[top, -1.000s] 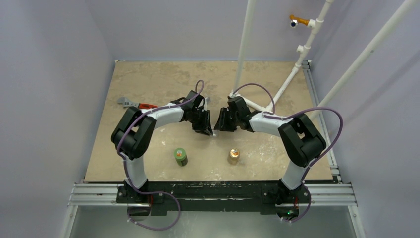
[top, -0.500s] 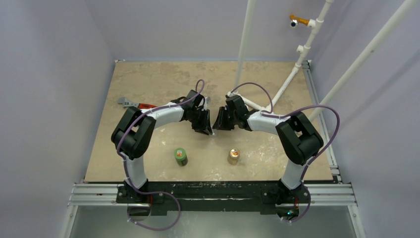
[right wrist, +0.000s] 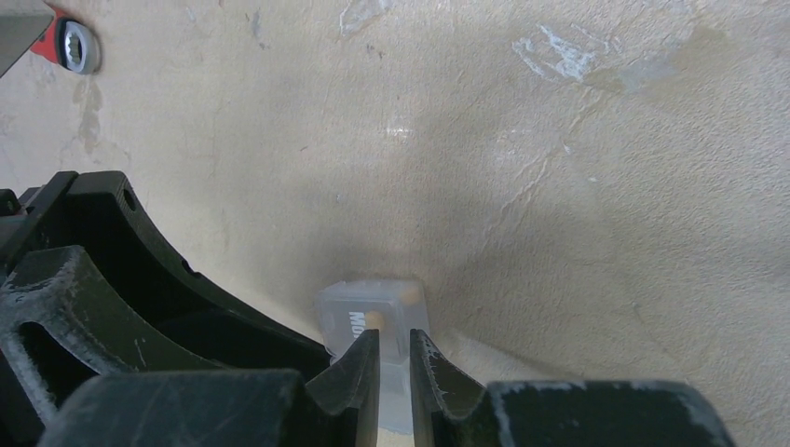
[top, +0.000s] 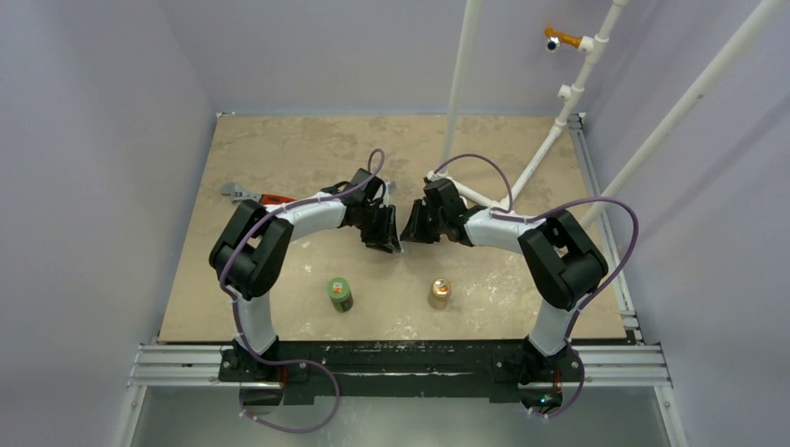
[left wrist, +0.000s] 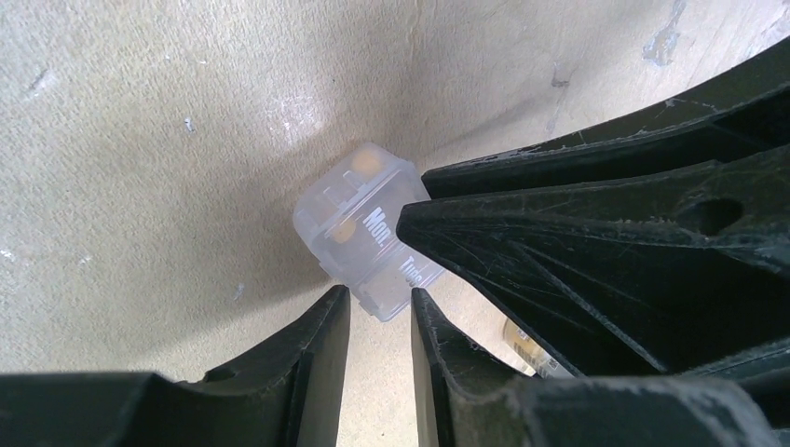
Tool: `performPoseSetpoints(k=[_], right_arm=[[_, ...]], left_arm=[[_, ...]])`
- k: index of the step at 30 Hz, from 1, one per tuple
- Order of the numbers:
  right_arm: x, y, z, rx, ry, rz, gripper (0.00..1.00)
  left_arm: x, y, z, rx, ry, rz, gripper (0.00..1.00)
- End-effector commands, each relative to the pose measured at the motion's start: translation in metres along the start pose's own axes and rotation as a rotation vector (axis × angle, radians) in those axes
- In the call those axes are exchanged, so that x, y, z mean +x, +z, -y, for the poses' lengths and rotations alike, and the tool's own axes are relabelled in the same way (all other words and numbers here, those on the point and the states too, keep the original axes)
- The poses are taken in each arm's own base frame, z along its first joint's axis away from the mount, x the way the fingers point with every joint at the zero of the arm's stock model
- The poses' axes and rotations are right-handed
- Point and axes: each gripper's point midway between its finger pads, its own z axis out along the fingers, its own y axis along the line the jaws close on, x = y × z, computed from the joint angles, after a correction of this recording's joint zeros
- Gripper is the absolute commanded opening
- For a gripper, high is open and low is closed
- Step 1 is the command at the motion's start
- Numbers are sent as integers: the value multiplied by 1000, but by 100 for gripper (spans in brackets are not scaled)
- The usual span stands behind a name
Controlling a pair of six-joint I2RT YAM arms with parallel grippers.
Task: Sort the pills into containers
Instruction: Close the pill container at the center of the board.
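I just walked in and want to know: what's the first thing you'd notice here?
The left pincer and right pincer meet nose to nose in the middle of the table at a small clear pill case marked Mon. Near its front edge stand a green bottle and a tan-orange bottle.

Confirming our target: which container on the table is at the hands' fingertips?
The clear case printed "Mon", at the tips of the left hand and right hand; the green bottle and tan bottle stand apart, nearer the bases.
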Motion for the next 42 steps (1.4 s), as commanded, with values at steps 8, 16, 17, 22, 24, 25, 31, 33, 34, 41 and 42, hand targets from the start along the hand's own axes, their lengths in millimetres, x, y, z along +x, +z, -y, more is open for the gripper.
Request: performPoseSetpoints(k=[8,16,17,22,24,25,31,33,34,41,42], right_arm=[[24,8,29,102,-9,-55,13],[23,8,28,101,-10,-56,12],[24,8,28,101,-10,-56,12],[23,8,27,99,-12,-57,12],[23,8,27,98,-12,-57,12],[23,8,27,98,-11,-56,12],[24,9,26,97,-11,-60,12],[24,9,26,96,-12,-61,12],[24,9,26,96,-12,-61,12],[23,9,24,94,-15,-59,11],[23,9,24,93,-16,-60,11]], left_arm=[[-38,-27,23,87,-3,141,30],[-45,-29,14,80,-32,165,30],[-46,-29,12,74,-36,166,30],[-46,-24,2,35,-42,159,28],[-45,-22,-2,18,-43,155,27],[-44,-23,-3,14,-42,154,27],[-42,-22,-9,-10,-48,156,27],[-42,-21,-9,-13,-49,156,27],[-42,-21,-10,-15,-49,156,27],[-40,-15,-16,-32,-60,143,26],[-39,-13,-17,-33,-62,140,25]])
